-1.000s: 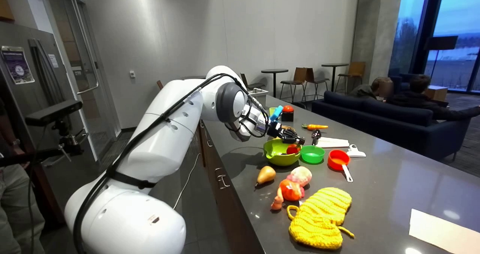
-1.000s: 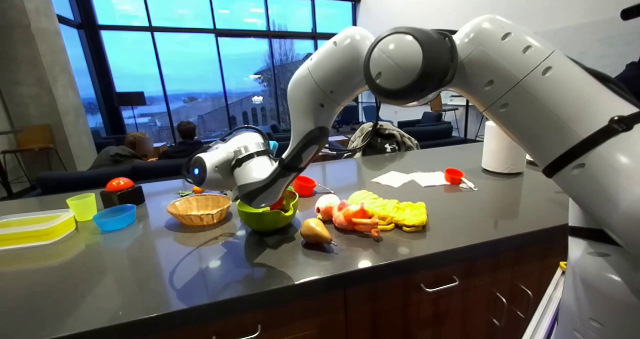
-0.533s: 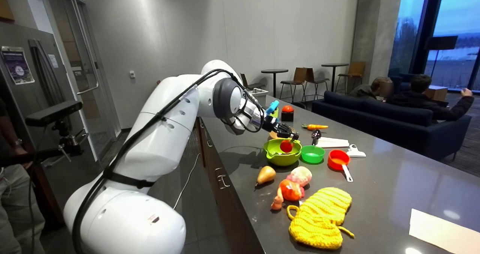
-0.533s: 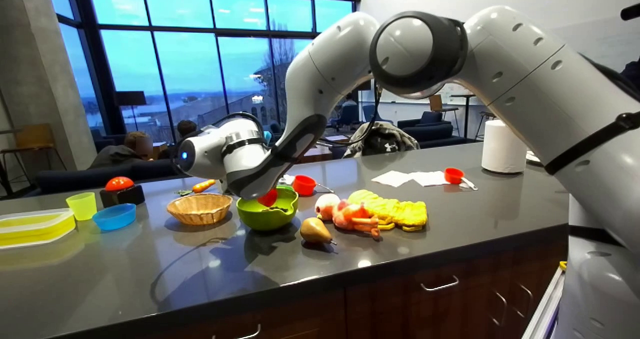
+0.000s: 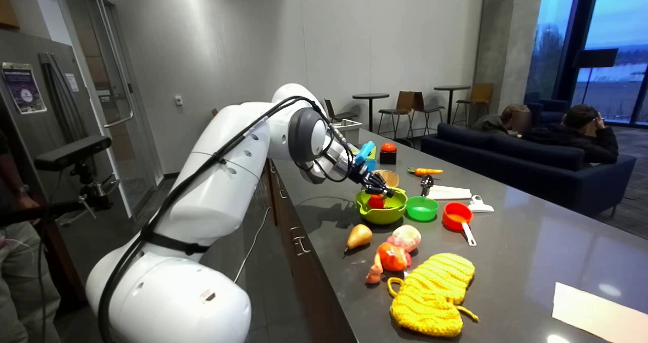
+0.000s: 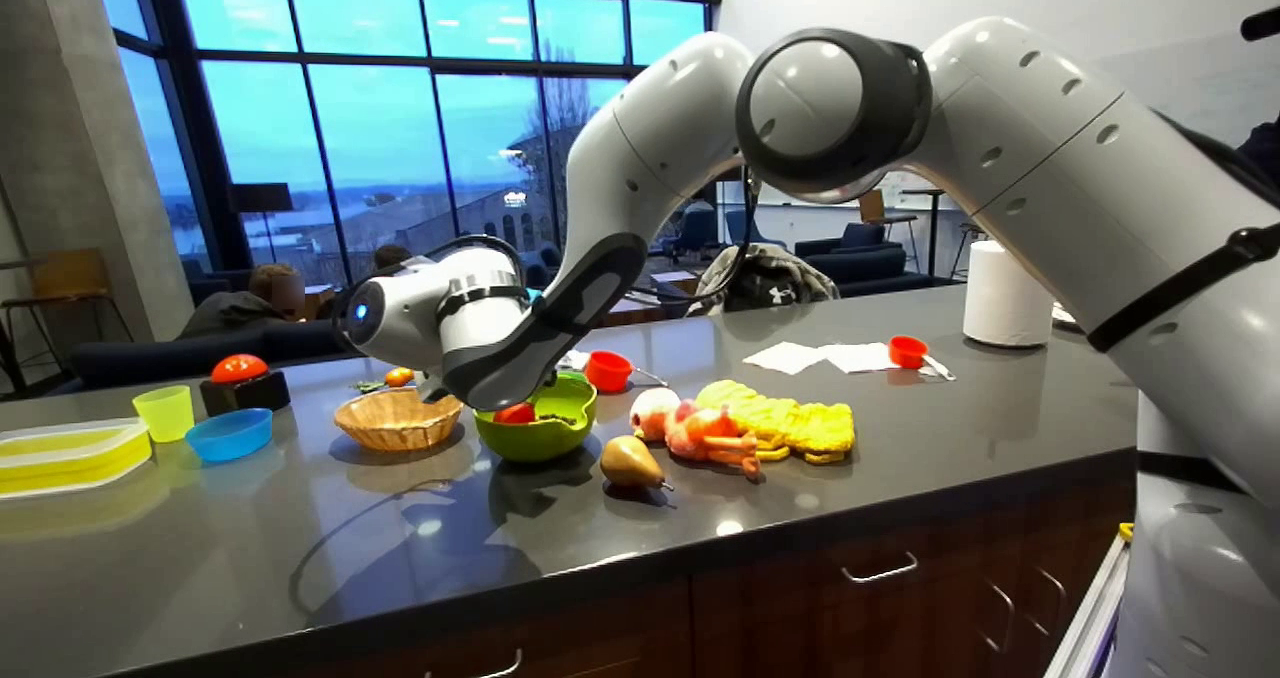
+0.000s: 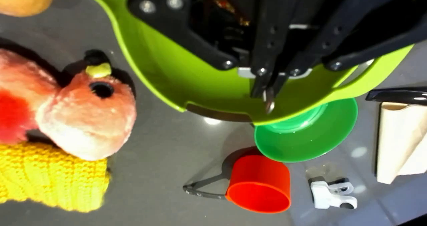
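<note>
Lime-green & prob. hard plastic is the bowl (image 6: 530,446), over which the gripper (image 7: 268,87) is held. In the wrist view its fingers are seen pressed together, w/ a thin metallic piece (image 7: 269,104) apparently pinched betw. the tips; poss. a handle end, but that can't be confirmed.

By the bowl's wall, within its mouth, a rounded red item (image 5: 375,202) is seen in both exterior views, w/ dark bits (image 6: 555,419) near it inside. Whether it's joined to the pinched piece, or rested on the bowl, can't be made out.

Handling, as judged: the red item is prob. light & fairly stiff. If squeezed on its smooth round side, it could be slipped or rolled out, so the thin piece, if a handle, is the better hold, gripped flat & square. Twisting in the pads is poss., b/c so little is pinched. The bowl is prob. light too, easily nudged, & best taken by its rim.

On the counter (image 5: 506,262) a green dish (image 5: 422,217) is set just beside the bowl, w/ a red cup (image 7: 260,169), pear (image 6: 632,461), pink plush toy (image 7: 90,116) & wicker basket (image 6: 400,433) nearby.
</note>
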You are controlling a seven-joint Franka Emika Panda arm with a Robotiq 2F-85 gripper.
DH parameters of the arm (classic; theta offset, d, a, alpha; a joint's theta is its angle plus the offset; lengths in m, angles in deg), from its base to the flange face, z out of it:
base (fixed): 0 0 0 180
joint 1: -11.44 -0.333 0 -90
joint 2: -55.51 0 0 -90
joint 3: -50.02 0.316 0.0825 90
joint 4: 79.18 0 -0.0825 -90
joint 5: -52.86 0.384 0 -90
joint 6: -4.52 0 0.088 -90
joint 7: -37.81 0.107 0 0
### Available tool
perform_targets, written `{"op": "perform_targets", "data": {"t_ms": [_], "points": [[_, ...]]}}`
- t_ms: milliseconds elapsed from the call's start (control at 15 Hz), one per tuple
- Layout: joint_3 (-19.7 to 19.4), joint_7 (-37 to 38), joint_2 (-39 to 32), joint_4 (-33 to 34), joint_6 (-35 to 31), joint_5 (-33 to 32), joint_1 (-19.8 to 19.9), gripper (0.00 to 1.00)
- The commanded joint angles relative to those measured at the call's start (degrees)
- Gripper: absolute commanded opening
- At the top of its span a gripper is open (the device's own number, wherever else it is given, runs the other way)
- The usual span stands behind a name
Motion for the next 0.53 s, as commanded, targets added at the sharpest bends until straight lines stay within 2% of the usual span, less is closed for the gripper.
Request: {"op": "perform_targets", "data": {"t_ms": [0,200,467], "points": [[-0.7,7.4,0.8,-2.5,-6.6,-1.3,0.0,0.01],[-1.0,8.7,1.2,-4.3,-10.3,-1.8,0.6,0.01],[-1.5,2.4,2.6,-5.7,-9.6,-2.8,0.5,0.01]]}}
